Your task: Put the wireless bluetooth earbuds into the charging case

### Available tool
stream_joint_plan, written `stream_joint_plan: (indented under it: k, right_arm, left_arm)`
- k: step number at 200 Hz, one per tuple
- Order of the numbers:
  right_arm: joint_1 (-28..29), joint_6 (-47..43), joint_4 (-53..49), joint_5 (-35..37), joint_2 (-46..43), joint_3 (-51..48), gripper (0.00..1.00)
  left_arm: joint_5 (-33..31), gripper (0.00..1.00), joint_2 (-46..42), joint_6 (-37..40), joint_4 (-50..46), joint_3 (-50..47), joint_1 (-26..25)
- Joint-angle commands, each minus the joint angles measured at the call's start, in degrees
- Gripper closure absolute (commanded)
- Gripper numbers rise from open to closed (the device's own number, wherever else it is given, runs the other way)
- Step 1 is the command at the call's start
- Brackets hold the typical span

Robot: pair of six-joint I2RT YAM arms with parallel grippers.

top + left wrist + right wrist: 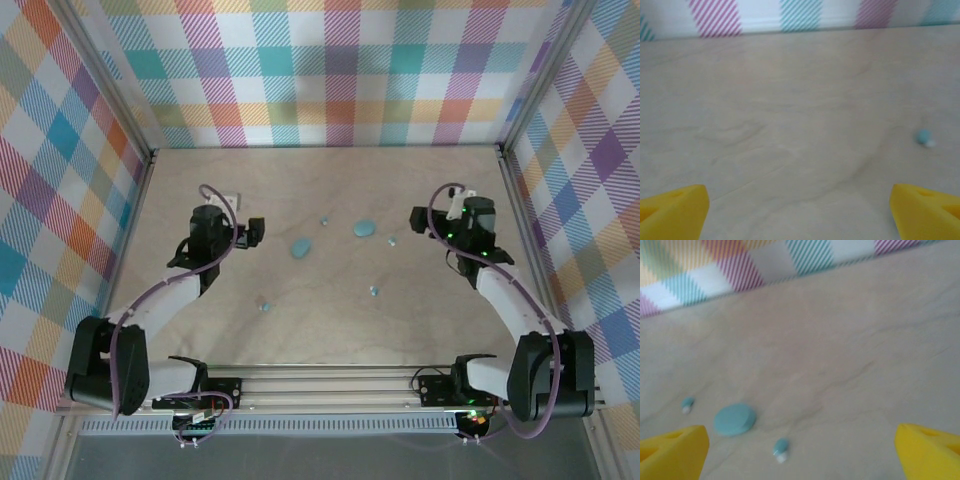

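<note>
Picking up the four tiny pale-blue shiny plastic earbuds (324,221) will be fiddly, I think. Each one looks very light, hard and smooth, so it could slip or roll away if it is pinched off-centre. In the top view they lie loose on the pale beige bench (320,340): one just above the middle, one to the right of the middle (391,241), one lower down (374,290) and one at the lower left (265,306). Two light-blue oval charging cases (300,246) lie flat among them, the second (363,228) a bit up and to the right. Both look shut, though they are too small to be sure. In the right wrist view one case (735,419) sits at the lower left, with a bud (781,447) just beside it and another (687,403) near its other side. In the left wrist view one bud (924,136) sits alone at the right. The left jaws and the right jaws are both wide open, with nothing between their yellow tips (675,207). A good hold would be across the round fat part of a bud, squeezing gently.
</note>
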Motion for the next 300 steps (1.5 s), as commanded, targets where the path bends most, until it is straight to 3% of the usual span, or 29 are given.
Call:
stream_joint_plan:
  k: [1,17,36,89,137,207,242,300]
  right_arm:
    - [6.87,3.49,-8.08,-1.60,3.72,3.27,0.05]
    - [12.04,3.74,-8.36,-1.58,6.51,4.92,0.05]
    - [15.88,4.38,-8.55,-3.87,10.21,6.79,0.04]
    - [16.70,8.11,-12.00,-8.87,12.63,9.97,0.03]
    - [16.72,9.15,-13.34,-10.49,12.92,9.39,0.02]
    - [16.59,12.88,-11.01,-10.47,15.14,10.12,0.03]
    - [16.61,14.78,-9.50,-10.94,15.14,9.69,0.03]
    - [15.65,17.80,-10.28,-12.48,14.22,10.13,0.03]
  left_arm:
    - [3.11,0.09,0.07,1.76,-17.02,6.04,-2.65]
    - [2.98,0.10,2.72,3.83,-27.51,9.83,-6.05]
    - [1.32,0.09,5.54,7.03,-32.45,11.03,-10.19]
    - [10.24,0.09,18.69,8.69,-37.61,19.80,-11.26]
    - [14.37,0.13,27.07,7.01,-35.10,24.70,-11.36]
    - [7.70,0.18,33.99,7.52,-35.90,28.79,-13.34]
    - [7.83,0.19,37.09,8.37,-37.62,32.45,-13.87]
    - [7.20,0.29,37.92,9.01,-38.49,33.15,-14.50]
